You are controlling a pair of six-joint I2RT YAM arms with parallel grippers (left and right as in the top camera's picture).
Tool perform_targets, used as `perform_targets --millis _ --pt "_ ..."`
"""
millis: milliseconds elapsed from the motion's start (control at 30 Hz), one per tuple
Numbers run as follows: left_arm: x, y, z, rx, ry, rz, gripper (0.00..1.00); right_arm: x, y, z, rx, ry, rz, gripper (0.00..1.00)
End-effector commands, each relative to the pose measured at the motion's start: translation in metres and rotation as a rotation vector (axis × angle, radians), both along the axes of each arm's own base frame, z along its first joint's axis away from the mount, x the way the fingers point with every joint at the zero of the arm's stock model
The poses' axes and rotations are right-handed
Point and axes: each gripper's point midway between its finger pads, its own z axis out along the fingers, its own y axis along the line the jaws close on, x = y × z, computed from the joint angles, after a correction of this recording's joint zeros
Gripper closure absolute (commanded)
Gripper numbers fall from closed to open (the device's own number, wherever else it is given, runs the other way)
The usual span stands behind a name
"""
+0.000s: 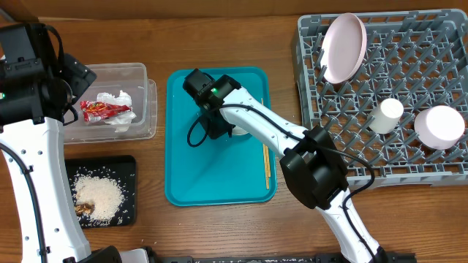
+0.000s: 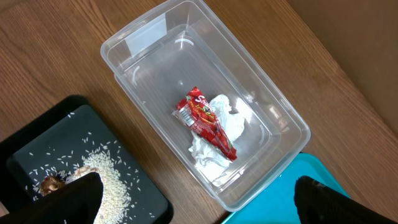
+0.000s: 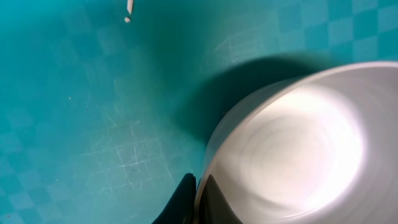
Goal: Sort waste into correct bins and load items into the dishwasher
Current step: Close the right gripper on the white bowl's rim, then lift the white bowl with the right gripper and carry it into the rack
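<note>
**A:** The right gripper [image 3: 198,200] is down over the teal tray [image 1: 183,168], jaws pinched together on the rim of the small bowl [image 3: 292,143]. One finger is outside the wall, one inside.

**B:** From above, that bowl sits near the middle of the tray, mostly hidden under the arm. Whether it's touching the tray floor, I can't tell. The chopsticks [image 1: 266,161] lie just to its right, along the tray's right edge.

**A:** Over on the other side, the left gripper [image 2: 198,180] hangs above the clear tub [image 2: 149,37], fingers spread wide with nothing between them.

**B:** In the tub, the red snack wrapper [image 2: 208,121] lies on the white tissue [image 2: 231,115]. Beside the tub, the black tray [image 2: 37,143] carries a heap of rice [image 2: 109,183] with brown bits [image 2: 50,183] at its edge.

**A:** On the right is the dish rack [image 1: 409,175]. The plate [image 1: 344,47] stands on edge in its back-left corner, and the cup [image 1: 386,115] and bowl [image 1: 439,126] sit side by side further right.
</note>
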Motion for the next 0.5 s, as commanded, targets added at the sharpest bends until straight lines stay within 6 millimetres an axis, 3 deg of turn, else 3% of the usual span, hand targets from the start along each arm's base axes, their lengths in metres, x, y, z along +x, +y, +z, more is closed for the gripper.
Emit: perform_targets --millis 0,133,333,467 --pt "0.002 0.0 0.002 0.003 -0.005 -0.01 0.0 -0.001 0.007 0.006 0.027 0.004 -0.012 0.96" --pt "0.002 0.0 0.002 0.003 -0.005 -0.011 0.0 0.001 0.009 0.026 0.049 -0.011 -0.05 0.96" --pt "0.002 0.0 0.002 0.003 -0.005 -0.01 0.0 0.028 0.008 0.145 0.202 -0.167 -0.103 0.96" --pt "0.002 0.0 0.002 0.003 -0.005 -0.01 0.0 0.048 -0.026 0.231 0.318 -0.303 -0.179 0.96"
